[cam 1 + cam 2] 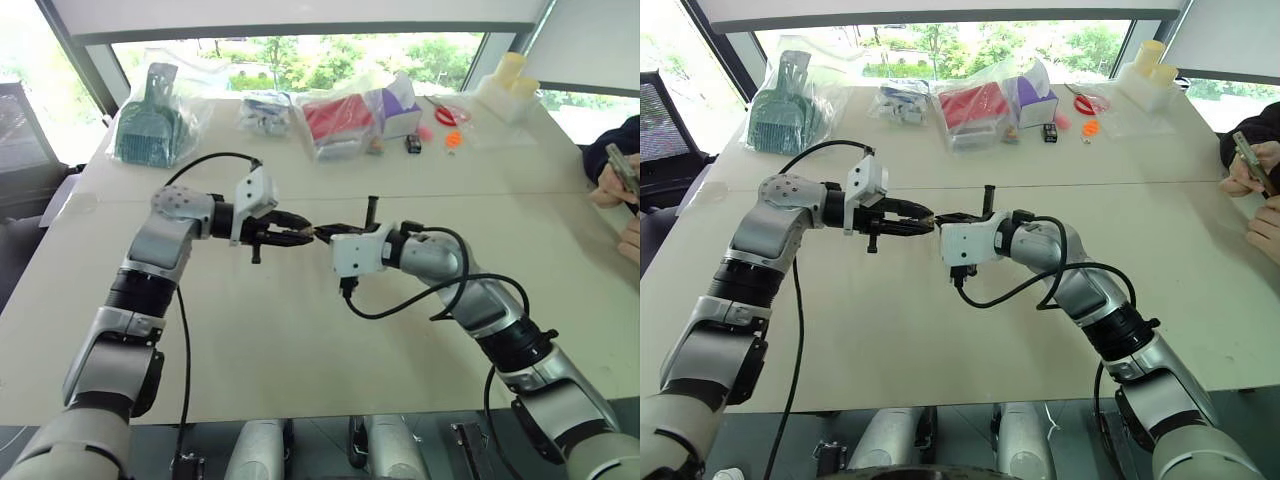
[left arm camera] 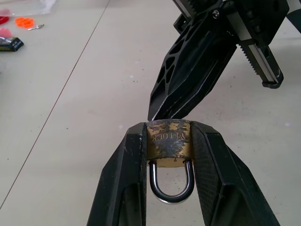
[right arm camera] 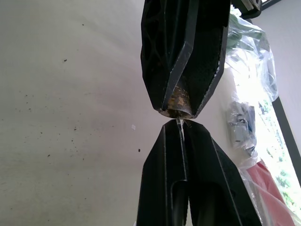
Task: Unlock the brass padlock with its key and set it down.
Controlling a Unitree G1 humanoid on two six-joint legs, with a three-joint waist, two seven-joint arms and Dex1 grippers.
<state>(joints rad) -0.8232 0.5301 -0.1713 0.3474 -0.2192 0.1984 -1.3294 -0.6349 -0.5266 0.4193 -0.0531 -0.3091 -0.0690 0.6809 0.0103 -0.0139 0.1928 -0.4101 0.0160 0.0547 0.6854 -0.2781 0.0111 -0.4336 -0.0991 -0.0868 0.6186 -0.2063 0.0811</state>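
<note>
Brass padlock (image 2: 168, 140) was clamped in the left gripper (image 2: 168, 141) above the table (image 1: 300, 340). Right gripper (image 3: 181, 127), fingers pressed together, pinched the key (image 3: 179, 126) at the lock's base. Insertion was under way; turning would likely follow.

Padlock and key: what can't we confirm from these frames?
- Key: a thin silver sliver shows between the right gripper fingertips; the pads hide the rest.
- Keyhole: in the left wrist view the right gripper blocks the brass padlock's keyhole end, so insertion is unconfirmed.
- Both eye views: padlock too small between the left gripper fingers, key too small between the right.
</note>
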